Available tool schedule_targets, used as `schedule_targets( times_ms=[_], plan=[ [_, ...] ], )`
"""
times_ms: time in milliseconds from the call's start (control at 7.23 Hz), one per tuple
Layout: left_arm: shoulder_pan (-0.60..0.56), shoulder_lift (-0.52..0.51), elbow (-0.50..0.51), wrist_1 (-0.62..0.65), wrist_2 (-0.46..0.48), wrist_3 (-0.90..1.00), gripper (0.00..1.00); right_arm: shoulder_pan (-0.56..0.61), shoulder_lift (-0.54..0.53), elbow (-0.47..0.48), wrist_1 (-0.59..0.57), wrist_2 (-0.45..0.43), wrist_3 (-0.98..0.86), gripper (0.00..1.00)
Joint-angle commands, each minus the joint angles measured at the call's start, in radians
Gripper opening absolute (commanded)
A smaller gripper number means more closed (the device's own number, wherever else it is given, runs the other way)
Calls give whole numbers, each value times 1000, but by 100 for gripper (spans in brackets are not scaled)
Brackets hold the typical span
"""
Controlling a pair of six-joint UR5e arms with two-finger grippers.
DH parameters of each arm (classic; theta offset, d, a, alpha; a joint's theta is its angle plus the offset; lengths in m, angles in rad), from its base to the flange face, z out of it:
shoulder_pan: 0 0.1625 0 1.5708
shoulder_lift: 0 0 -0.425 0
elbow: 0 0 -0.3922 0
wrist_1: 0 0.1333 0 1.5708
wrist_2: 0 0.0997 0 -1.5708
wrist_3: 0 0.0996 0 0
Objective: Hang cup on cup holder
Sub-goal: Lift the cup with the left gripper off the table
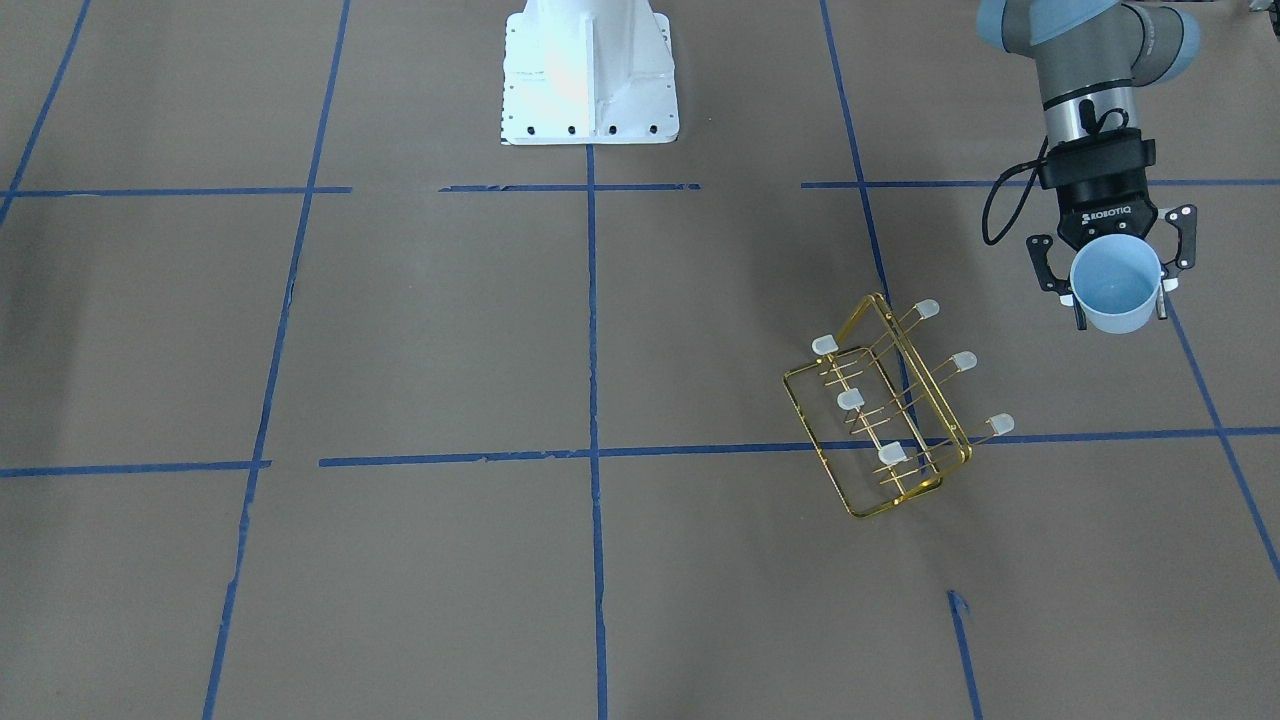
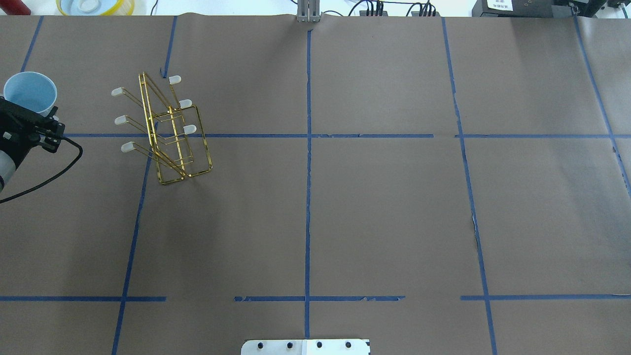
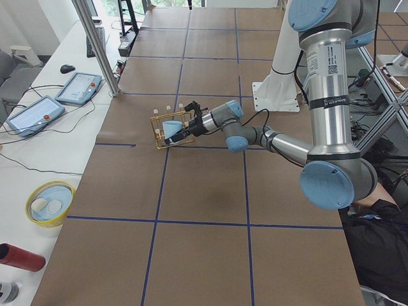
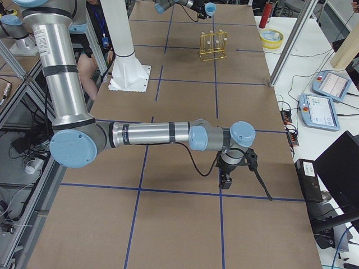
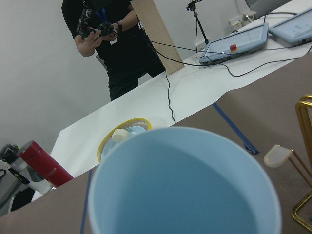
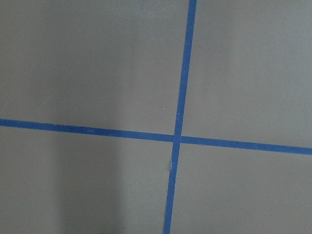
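Note:
My left gripper (image 1: 1117, 298) is shut on the pale-blue cup (image 1: 1113, 288), with a finger on each side of it. The cup's open mouth shows in the overhead view (image 2: 30, 91) and fills the left wrist view (image 5: 185, 190). The gold wire cup holder (image 1: 885, 415) stands on the table at an angle, with whitish-capped prongs on both sides. It also shows in the overhead view (image 2: 170, 133). The cup is held off the table, apart from the holder, on its left-arm side. My right gripper (image 4: 227, 180) hangs low over the table far from both; it is open.
The white robot base (image 1: 590, 75) stands at the table's middle. Beyond the table's far edge are a yellow bowl (image 2: 93, 6), a red bottle (image 3: 22, 257) and teach pendants (image 3: 80, 87). A person (image 5: 112, 44) stands behind the side bench. Blue tape lines cross the brown table.

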Motion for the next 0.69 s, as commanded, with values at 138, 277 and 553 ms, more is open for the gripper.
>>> schedule_targets(
  times_ms=[138, 277, 553],
  plan=[
    [18, -2, -73, 148, 99, 358, 22, 1, 0, 0, 0, 0, 0, 100],
    [66, -3, -74, 209, 207, 452, 20, 1, 0, 0, 0, 0, 0, 100],
    [172, -7, -81, 418, 465, 463, 18, 1, 0, 0, 0, 0, 0, 100]
  ],
)
